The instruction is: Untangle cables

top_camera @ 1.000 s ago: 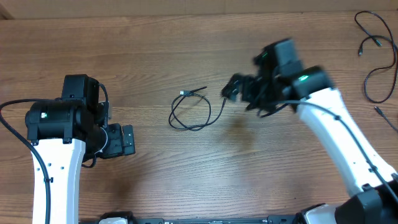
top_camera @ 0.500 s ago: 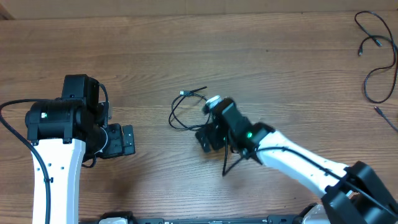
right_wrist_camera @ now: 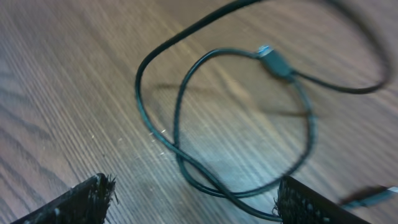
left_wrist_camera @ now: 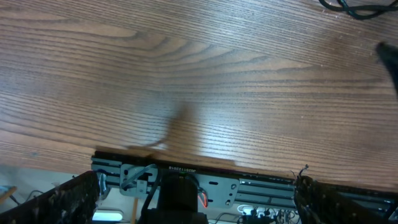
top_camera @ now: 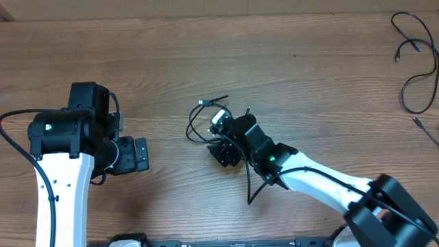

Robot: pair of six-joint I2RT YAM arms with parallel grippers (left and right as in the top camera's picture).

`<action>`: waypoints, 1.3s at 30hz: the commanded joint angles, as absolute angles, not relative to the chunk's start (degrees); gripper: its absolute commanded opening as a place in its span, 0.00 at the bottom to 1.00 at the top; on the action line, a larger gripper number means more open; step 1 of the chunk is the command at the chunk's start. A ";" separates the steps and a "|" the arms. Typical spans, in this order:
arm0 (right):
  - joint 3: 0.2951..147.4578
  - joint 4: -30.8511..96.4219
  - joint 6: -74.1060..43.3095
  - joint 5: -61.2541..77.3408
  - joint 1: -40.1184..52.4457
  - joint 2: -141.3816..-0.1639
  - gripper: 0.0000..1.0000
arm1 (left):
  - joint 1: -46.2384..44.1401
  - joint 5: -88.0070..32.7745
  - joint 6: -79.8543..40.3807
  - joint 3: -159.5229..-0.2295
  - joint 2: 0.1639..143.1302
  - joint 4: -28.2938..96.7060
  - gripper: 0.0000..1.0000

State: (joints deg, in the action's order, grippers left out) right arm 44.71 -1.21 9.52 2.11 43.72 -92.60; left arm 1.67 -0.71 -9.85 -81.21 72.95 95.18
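Observation:
One thin black cable (top_camera: 190,127) lies in loose overlapping loops at the middle of the table. My right gripper (top_camera: 217,137) hangs low over the loop's right side. In the right wrist view the cable (right_wrist_camera: 176,106) crosses itself on the wood, its small plug (right_wrist_camera: 274,61) at the upper right. There my right gripper (right_wrist_camera: 196,194) is open, and a doubled strand lies on the table between its fingers (right_wrist_camera: 93,198), untouched. More cables (top_camera: 418,68) lie at the far right edge. My left gripper (top_camera: 135,154) is open and holds nothing, well left of the loop.
The left wrist view shows my left gripper (left_wrist_camera: 198,182) over bare wood and a metal rail (left_wrist_camera: 261,186) at the table's front edge. A bit of black cord (left_wrist_camera: 351,9) shows at that view's top right. The right arm's own thick cable (top_camera: 251,184) trails toward the front.
The right arm has swung from the right of the loop, down and leftward, and now sits over the loop's right side. The left arm has not moved.

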 commanded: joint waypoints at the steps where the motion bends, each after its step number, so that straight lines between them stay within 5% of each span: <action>1: 44.49 -2.81 11.07 3.49 45.01 -96.42 0.84 | 2.22 -1.10 -8.56 -81.91 73.08 95.26 1.00; 10: 44.75 -7.29 15.59 3.60 47.20 -101.38 0.75 | 2.22 -1.10 -8.56 -81.91 73.08 95.26 1.00; 25: 44.75 -13.21 22.26 0.32 47.70 -106.80 0.77 | 2.22 -1.10 -8.56 -81.91 73.08 95.26 1.00; 33: 44.75 -13.17 11.27 9.67 47.22 -106.83 0.79 | 2.22 -1.10 -8.56 -81.91 73.08 95.26 0.99; 39: 44.73 -11.57 8.21 14.24 47.18 -106.87 0.65 | 2.22 -1.10 -8.56 -81.91 73.08 95.26 0.99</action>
State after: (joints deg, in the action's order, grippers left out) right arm 44.69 -11.97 11.62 10.59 47.59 -106.24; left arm 1.67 -0.71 -9.85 -81.21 72.95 95.20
